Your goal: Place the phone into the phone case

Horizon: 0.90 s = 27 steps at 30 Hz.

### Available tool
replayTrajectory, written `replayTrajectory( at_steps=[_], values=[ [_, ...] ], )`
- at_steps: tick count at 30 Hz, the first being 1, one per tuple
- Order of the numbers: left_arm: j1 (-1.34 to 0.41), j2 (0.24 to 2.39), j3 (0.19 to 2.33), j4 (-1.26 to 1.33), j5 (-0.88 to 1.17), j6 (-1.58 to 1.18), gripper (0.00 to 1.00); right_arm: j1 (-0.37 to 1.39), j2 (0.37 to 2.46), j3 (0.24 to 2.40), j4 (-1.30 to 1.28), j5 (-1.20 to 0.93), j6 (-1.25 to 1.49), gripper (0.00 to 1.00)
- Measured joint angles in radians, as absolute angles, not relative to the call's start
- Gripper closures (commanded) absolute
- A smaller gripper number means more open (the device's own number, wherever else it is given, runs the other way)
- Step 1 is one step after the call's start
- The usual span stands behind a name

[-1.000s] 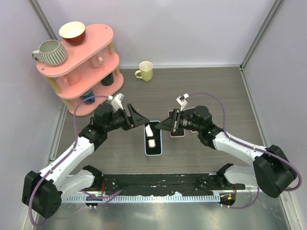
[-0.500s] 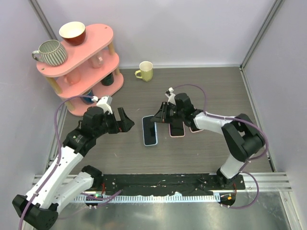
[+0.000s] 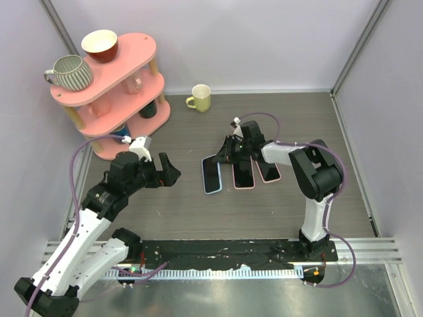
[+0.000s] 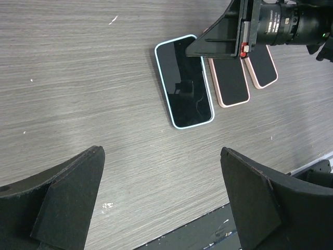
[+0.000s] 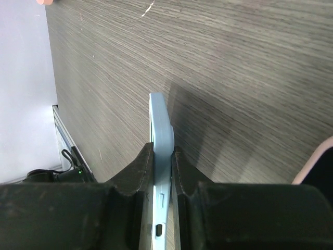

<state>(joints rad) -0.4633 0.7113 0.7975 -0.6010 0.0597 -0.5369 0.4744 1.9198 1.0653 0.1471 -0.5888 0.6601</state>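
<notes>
A black-screened phone sits in a light blue case that is held just above the wooden table; it also shows in the left wrist view. My right gripper is shut on the far end of the blue case, its fingers clamping the case edge in the right wrist view. My left gripper is open and empty, to the left of the phone and above bare table.
Two pink-cased phones lie just right of the blue one. A pink tiered shelf with mugs stands at the back left, with a yellow mug to its right. A black rail runs along the near edge.
My left gripper has pulled back left, away from the phone. My right gripper has lowered the blue case toward the table.
</notes>
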Motion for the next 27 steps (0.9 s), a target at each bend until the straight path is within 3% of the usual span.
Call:
replayTrajectory(
  at_steps=[4, 12, 17, 27],
  values=[
    [-0.463, 0.735, 0.797, -0.611, 0.060, -0.536, 0.03, 0.460, 1.967, 1.116, 0.110, -0.610, 0.656, 0.82],
    [-0.463, 0.727, 0.797, -0.619, 0.060, -0.532, 0.02, 0.437, 2.000, 1.128, 0.088, -0.630, 0.663, 0.79],
    [-0.463, 0.726, 0.797, -0.619, 0.061, -0.529, 0.02, 0.422, 1.982, 1.100, 0.086, -0.605, 0.671, 0.68],
    [-0.463, 0.726, 0.797, -0.619, 0.061, -0.519, 0.02, 0.383, 1.938, 1.081, 0.057, -0.521, 0.667, 0.28]
  ],
)
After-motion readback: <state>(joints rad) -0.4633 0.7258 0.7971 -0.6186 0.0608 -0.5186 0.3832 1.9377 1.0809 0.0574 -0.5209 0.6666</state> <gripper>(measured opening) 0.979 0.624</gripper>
